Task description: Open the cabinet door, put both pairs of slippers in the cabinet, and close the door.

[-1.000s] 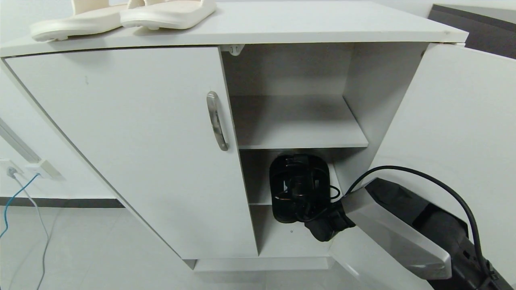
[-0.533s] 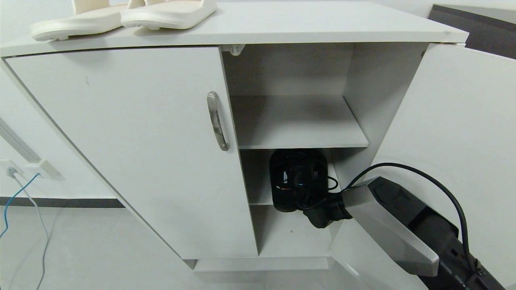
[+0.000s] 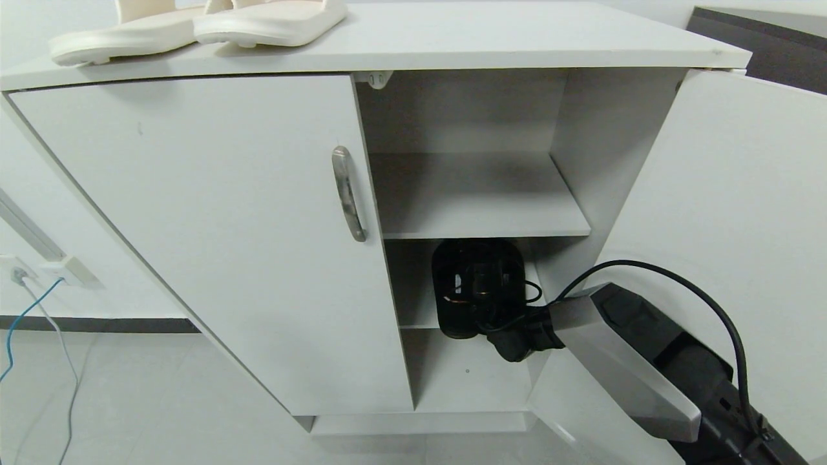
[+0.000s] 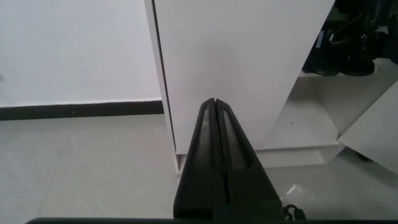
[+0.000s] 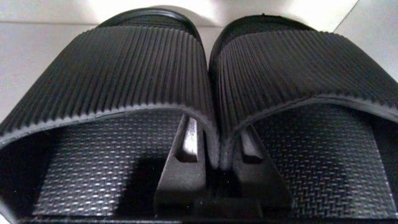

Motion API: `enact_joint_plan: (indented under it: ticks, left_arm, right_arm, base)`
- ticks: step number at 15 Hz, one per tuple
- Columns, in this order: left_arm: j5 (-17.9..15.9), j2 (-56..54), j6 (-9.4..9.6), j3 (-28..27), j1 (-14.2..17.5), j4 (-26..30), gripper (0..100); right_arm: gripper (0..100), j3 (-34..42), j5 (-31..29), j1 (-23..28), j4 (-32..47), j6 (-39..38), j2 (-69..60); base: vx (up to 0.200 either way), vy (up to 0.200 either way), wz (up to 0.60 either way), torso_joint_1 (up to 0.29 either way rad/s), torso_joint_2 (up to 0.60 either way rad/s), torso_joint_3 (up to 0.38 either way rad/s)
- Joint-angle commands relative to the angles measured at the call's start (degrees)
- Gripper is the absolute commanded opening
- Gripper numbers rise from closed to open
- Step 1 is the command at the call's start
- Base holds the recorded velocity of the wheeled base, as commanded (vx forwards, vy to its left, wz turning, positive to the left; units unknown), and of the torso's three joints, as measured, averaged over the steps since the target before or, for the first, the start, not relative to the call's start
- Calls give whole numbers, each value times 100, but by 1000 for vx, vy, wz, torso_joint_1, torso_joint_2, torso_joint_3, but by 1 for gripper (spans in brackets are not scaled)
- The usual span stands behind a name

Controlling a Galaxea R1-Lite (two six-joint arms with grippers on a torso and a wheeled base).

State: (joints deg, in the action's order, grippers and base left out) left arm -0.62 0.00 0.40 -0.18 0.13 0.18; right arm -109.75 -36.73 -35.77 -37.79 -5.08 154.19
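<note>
Gripping the black slippers (image 3: 478,290), the right gripper (image 5: 217,146) has its fingers (image 5: 188,140) clamped on the pair's adjoining inner edges. The pair is inside the cabinet (image 3: 452,45), below the shelf (image 3: 478,200), at lower centre of the head view. The right door (image 3: 730,213) stands open at frame right; the left door (image 3: 213,226) is shut. The cream slippers (image 3: 258,22) lie on the cabinet top, upper left. The left gripper (image 4: 214,109) has its fingers pressed together, holding nothing.

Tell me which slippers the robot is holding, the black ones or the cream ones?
The black slippers: the right gripper pinches them together inside the cabinet. The cream slippers lie untouched on its top.
</note>
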Motion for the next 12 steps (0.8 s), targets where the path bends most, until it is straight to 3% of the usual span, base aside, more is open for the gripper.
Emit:
enact_joint_plan:
  ticks: [1, 4, 5, 8, 12]
  left_arm:
    - [1, 0, 4, 1, 4, -1, 0]
    - [-8, 0, -5, 1, 4, -1, 0]
    - [-8, 0, -5, 1, 4, -1, 0]
    - [-8, 0, -5, 1, 4, -1, 0]
    - [-8, 0, -5, 1, 4, -1, 0]
  right_arm:
    - [0, -81, -1, 8, 17, 7, 50]
    - [0, -90, -1, 17, 9, 34, 129]
    - [100, -64, -10, 17, 9, 25, 129]
    - [100, 103, -36, 8, -9, 34, 68]
    - [100, 1044, -54, -62, -422, 16, -477]
  base:
    - [0, 0, 0, 0, 0, 0]
    - [0, 0, 0, 0, 0, 0]
    - [0, 0, 0, 0, 0, 0]
    - [0, 0, 0, 0, 0, 0]
    - [0, 0, 0, 0, 0, 0]
